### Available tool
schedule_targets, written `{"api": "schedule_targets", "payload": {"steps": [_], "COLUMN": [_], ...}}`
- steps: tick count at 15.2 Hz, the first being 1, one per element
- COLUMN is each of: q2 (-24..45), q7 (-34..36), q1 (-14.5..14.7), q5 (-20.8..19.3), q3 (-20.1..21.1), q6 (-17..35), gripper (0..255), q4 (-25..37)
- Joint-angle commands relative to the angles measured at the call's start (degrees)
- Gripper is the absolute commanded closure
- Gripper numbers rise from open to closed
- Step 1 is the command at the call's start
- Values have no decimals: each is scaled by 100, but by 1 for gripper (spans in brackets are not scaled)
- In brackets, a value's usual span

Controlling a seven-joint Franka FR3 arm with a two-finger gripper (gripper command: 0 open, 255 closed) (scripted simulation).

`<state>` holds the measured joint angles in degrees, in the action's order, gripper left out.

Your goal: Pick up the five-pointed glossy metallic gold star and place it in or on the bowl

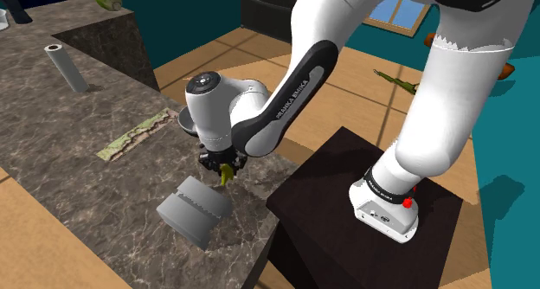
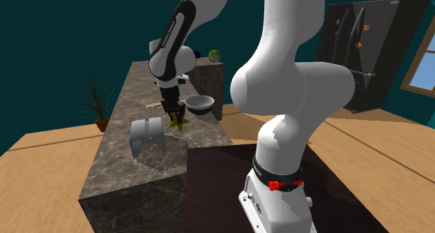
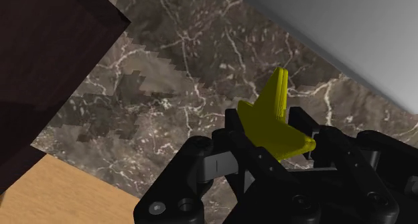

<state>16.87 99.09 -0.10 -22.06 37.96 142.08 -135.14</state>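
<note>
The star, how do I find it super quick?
Look at the long dark marble counter, then follow the white robot arm down to its black gripper near the counter's end by the stand. The star is pinched there, the only yellow, pointy thing, beside a ridged grey block.

On the one marbled counter (image 1: pixel 86 166) are counted one yellow star (image 3: pixel 271 122), one dark bowl (image 2: pixel 200 104), one grey cylinder (image 1: pixel 66 68), one grey ridged block (image 1: pixel 195 211), one flat mottled strip (image 1: pixel 134 134) and one green round object (image 2: pixel 215 55). One potted plant (image 2: pixel 97 102), one dark refrigerator (image 2: pixel 362 50) and one window (image 2: pixel 418 64) are counted. One arm (image 1: pixel 294 80), one gripper (image 1: pixel 223 168) and one stand (image 1: pixel 346 235) are seen.
</note>
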Motion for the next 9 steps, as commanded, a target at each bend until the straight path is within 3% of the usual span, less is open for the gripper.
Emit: {"api": "schedule_targets", "payload": {"steps": [1, 9], "q2": [-164, -818], "q7": [-120, -662], "q1": [-69, -312], "q5": [193, 940], "q3": [116, 447], "q6": [-116, -593], "gripper": [255, 255], "q4": [-7, 22]}}
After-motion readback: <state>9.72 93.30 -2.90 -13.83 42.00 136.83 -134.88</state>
